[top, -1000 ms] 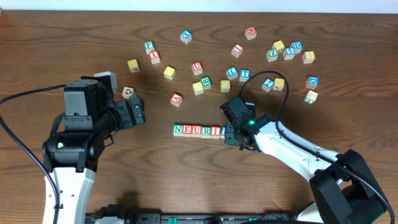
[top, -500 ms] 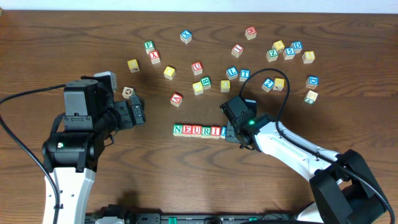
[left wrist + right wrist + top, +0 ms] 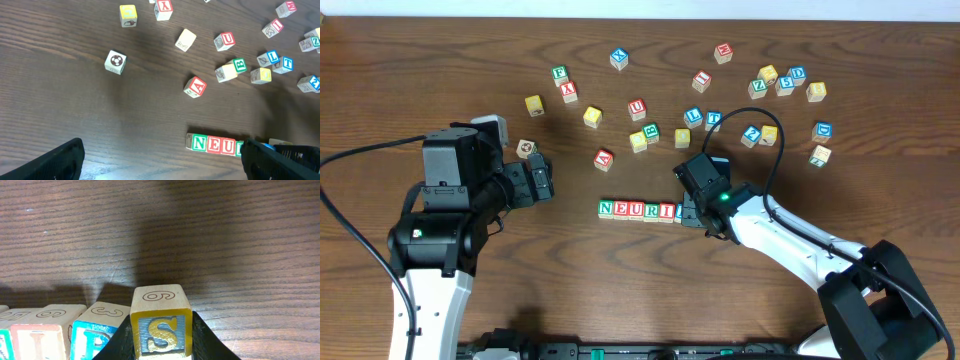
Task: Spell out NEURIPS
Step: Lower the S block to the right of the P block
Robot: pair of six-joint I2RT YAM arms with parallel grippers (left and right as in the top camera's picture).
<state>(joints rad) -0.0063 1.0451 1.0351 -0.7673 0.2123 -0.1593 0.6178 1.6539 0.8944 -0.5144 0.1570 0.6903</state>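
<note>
Right hand grips the yellow S cube — just beside what looks like the P cube. Left hand gapes wide, empty.

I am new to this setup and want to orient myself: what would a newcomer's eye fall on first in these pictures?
First, the row of cubes reading NEURI at the middle of the table. At its right end the right gripper is shut on a yellow-framed S cube. Beyond the row lie many loose cubes, and the left gripper stands open on the left.
</note>
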